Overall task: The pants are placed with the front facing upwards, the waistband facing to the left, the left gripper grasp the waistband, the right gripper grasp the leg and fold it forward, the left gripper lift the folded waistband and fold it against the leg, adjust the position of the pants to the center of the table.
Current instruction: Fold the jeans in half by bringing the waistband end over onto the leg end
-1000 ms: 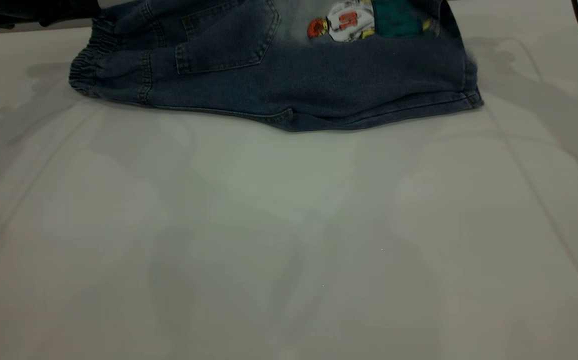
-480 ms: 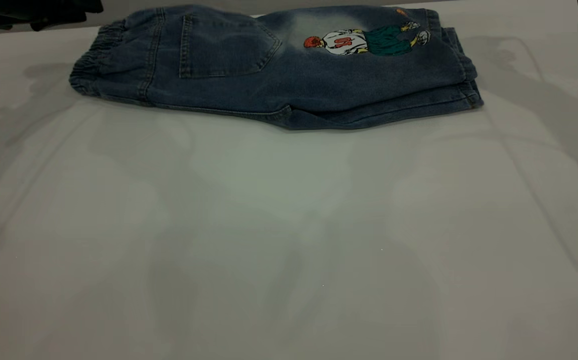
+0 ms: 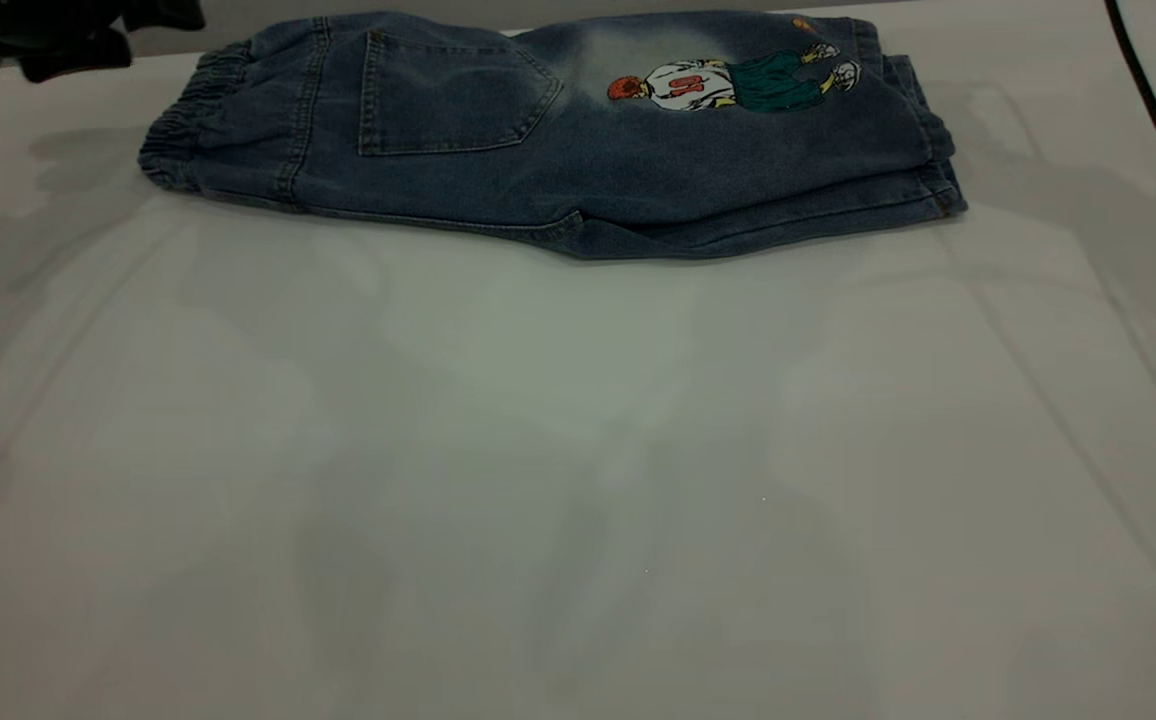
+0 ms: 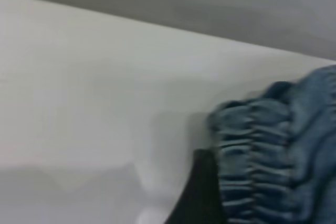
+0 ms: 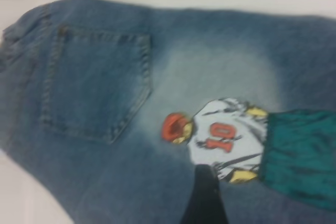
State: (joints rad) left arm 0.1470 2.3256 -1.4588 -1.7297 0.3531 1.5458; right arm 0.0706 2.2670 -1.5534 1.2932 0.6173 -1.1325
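The pants (image 3: 558, 130) are seen lying folded lengthwise near the upper edge of the exterior frame, on the white table (image 3: 578, 470), with the patch pocket (image 3: 448, 95) and the cartoon-figure print (image 3: 728, 82) turned upward. The waistband (image 3: 183, 130) is placed at the upper left of the frame, the leg hems at the upper right. The first fold, leg over leg, is judged to be already made, since two layers are stacked along the lower edge of the garment.

The left end effector (image 3: 68, 40) is found in the upper left corner of the exterior frame, near the waistband but apart from it; in the left wrist view a single dark fingertip (image 4: 202, 192) is seen just beside the gathered denim. Whether its jaws are spread or closed cannot be told. The right end effector is not seen in the exterior frame; from its wrist view only one dark fingertip (image 5: 205, 198) is seen over the print, with no cloth visibly held, and its opening cannot be told either.

The step in hand is judged to be the approach for the second fold. Next, the doubled waistband would have to be gripped through both layers, lifted, and carried toward the right of the frame onto the legs. After that, the bundle would need to be drawn toward the middle of the table.
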